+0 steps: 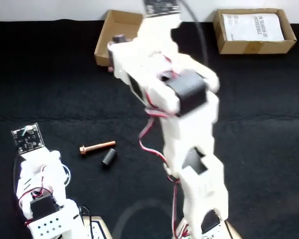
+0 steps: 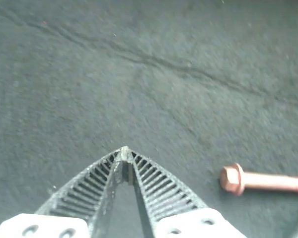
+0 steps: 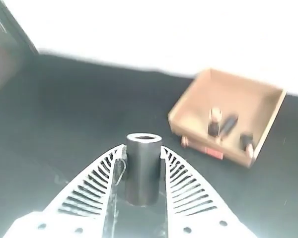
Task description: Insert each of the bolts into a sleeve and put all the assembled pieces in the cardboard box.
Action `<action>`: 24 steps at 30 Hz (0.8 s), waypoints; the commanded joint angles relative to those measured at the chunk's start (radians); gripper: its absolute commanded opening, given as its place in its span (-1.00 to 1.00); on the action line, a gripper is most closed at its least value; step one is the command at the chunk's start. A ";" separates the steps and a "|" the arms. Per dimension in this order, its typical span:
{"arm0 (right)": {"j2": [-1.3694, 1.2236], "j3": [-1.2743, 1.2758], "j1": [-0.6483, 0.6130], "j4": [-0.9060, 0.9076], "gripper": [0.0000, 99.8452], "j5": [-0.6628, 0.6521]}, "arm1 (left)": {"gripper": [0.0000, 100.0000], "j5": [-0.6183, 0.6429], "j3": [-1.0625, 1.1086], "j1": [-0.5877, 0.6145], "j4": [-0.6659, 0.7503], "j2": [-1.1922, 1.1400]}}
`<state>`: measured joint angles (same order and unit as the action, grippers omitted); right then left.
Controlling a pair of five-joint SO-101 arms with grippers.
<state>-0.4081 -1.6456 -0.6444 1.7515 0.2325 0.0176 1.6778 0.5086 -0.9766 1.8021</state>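
My right gripper (image 3: 143,163) is shut on a black sleeve (image 3: 143,171), held upright with its open bore showing. Beyond it stands the cardboard box (image 3: 268,116), with several dark assembled pieces (image 3: 223,124) inside. In the high view this arm stretches up the table, and its gripper (image 1: 117,44) hangs at the box's (image 1: 120,22) near edge. My left gripper (image 2: 124,154) is shut on nothing, low over the black mat. A copper bolt (image 2: 263,181) lies a short way beside it. In the high view that bolt (image 1: 97,147) lies next to a loose black sleeve (image 1: 108,157).
A second cardboard box (image 1: 253,31) with a printed sheet in it sits at the back right. A reddish piece (image 3: 203,148) lies against the outer front wall of the first box. The left arm's base (image 1: 42,199) stands at the front left.
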 commanded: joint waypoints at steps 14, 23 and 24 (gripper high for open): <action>0.923 0.983 0.205 0.008 -0.99 -0.009 | -0.98 0.152 -0.131 -0.122 -0.163 0.004; 1.293 1.480 0.311 0.008 -0.99 -0.008 | -0.98 0.147 -0.311 -0.271 -0.222 -0.021; 1.317 1.517 0.326 0.008 -0.99 -0.008 | -0.98 0.147 -0.340 -0.280 -0.219 -0.051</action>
<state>0.8301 -0.2263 -0.3652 1.7530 0.2279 0.1619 1.4308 0.2770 -1.1945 1.7990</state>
